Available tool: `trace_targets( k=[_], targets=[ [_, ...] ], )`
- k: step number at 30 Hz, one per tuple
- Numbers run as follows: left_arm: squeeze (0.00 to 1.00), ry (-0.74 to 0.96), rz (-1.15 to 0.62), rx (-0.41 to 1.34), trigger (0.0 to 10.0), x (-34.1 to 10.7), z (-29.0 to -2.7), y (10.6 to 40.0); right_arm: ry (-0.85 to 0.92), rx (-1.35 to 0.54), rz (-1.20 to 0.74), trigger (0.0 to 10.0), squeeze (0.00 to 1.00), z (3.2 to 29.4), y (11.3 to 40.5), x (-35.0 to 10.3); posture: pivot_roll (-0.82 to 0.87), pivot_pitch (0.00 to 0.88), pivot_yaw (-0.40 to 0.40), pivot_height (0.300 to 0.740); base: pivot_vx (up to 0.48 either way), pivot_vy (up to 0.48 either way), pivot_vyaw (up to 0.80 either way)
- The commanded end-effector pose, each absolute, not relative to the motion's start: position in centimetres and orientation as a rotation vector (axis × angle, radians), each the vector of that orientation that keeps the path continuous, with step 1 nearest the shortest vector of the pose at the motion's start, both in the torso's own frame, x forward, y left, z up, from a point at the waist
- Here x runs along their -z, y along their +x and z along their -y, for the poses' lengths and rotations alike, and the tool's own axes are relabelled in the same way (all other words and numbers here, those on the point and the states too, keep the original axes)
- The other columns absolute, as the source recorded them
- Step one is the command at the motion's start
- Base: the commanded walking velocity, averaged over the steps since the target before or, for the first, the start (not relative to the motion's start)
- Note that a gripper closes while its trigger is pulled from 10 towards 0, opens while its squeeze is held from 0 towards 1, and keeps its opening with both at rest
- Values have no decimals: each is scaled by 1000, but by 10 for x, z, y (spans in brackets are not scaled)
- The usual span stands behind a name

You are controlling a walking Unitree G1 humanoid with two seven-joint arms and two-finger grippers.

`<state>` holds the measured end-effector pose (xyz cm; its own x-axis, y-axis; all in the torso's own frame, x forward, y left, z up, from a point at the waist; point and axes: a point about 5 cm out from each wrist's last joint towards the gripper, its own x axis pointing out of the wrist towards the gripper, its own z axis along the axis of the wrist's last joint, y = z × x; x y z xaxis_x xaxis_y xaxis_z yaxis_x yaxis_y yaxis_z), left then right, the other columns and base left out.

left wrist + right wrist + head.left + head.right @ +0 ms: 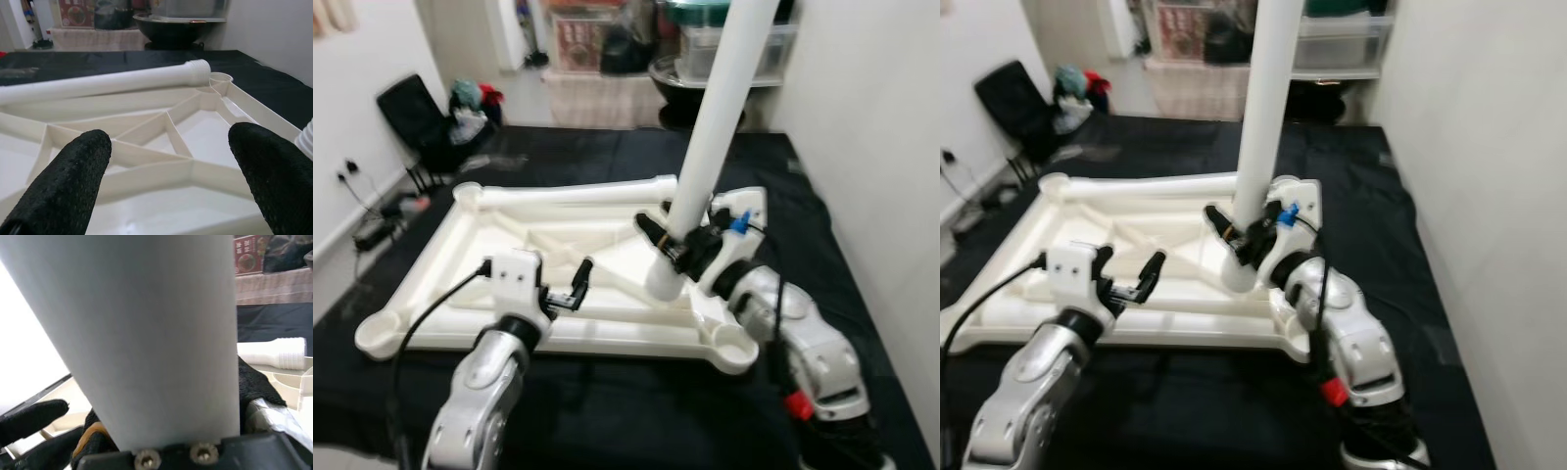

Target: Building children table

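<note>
**A long leg goes onto the little table**

The white table top [460, 264] lies upside down on the black cloth [862, 245]. It looks stiff and light. Our right gripper [668, 243] squeezes the tall white leg [710, 147] near its bottom end, over the near right corner. The leg is smooth (it may slip), so we hold low. Our left gripper [570, 290] hangs wide open, empty, over the near edge. Another leg [102, 83] lies along the far side.
</note>
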<state>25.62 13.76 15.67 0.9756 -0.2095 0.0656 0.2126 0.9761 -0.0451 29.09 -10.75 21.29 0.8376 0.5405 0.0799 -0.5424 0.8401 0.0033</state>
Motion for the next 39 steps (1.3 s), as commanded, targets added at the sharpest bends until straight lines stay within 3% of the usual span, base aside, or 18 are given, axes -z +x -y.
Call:
trace_targets(
  k=[1, 6, 8, 10, 17, 24, 34, 39],
  targets=[
    [0, -40, 45, 224, 10000, -155, -137, 252, -4, -611, 82, 10000, 0, 102, 288, -215, -73, 27, -10, 740, 0, -469, 0],
    [0, -45, 25, 235, 10000, -153, -135, 249, -31, -626, 75, 10000, 0, 104, 290, -216, -72, 36, -11, 740, 0, -281, 0],
    [0, -46, -11, 308, 10000, -147, -128, 242, -41, -670, 68, 10000, 0, 105, 292, -219, -70, 45, -11, 740, 0, 0, 0],
    [0, -34, -59, 516, 10000, -138, -108, 218, -87, -820, 85, 10000, 0, 106, 290, -228, -69, 65, -11, 740, 0, 0, 0],
    [0, -7, -82, 660, 10000, -134, -104, 193, -151, -976, 96, 10000, 0, 108, 286, -236, -66, 88, -15, 740, 0, 0, 0],
    [0, -1, -114, 563, 10000, -131, -113, 183, -208, -1080, 61, 10000, 0, 108, 283, -234, -58, 117, -27, 740, 0, 0, 0],
    [0, 31, -81, 460, 10000, -137, -122, 182, -217, -1109, 47, 10000, 0, 110, 286, -235, -48, 130, -30, 740, 0, 463, 0],
    [0, 81, -49, 421, 10000, -143, -126, 182, -209, -1096, 50, 10000, 0, 113, 291, -238, -45, 142, -30, 740, 0, 0, 0]
  ],
)
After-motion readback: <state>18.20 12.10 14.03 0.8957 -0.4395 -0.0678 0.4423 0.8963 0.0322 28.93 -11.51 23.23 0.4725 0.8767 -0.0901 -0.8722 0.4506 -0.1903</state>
